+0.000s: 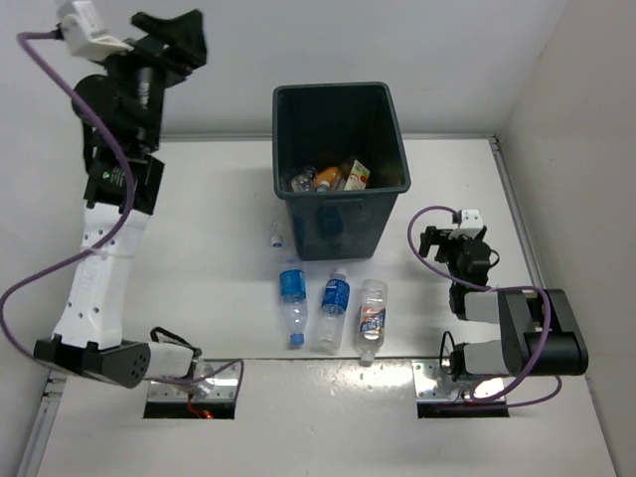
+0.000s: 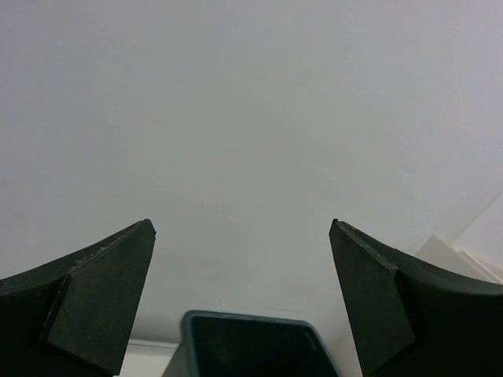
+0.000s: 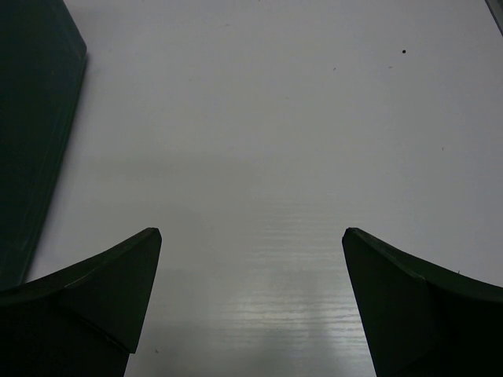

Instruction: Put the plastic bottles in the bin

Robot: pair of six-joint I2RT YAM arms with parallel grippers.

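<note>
Three clear plastic bottles lie side by side on the white table in front of the bin: a blue-labelled one (image 1: 292,303), another blue-labelled one (image 1: 335,308) and a white-labelled one (image 1: 371,318). The dark grey-green bin (image 1: 343,224) stands at the middle back; its rim also shows in the left wrist view (image 2: 250,320) and its wall in the right wrist view (image 3: 31,118). My left gripper (image 1: 179,38) (image 2: 242,226) is open and empty, raised high at the back left. My right gripper (image 1: 429,241) (image 3: 251,232) is open and empty, low over the table to the right of the bin.
Inside the bin lie an orange bottle (image 1: 323,179), a small white carton (image 1: 358,175) and other clear items. A small white object (image 1: 275,238) lies on the table left of the bin. White walls close the back and right sides.
</note>
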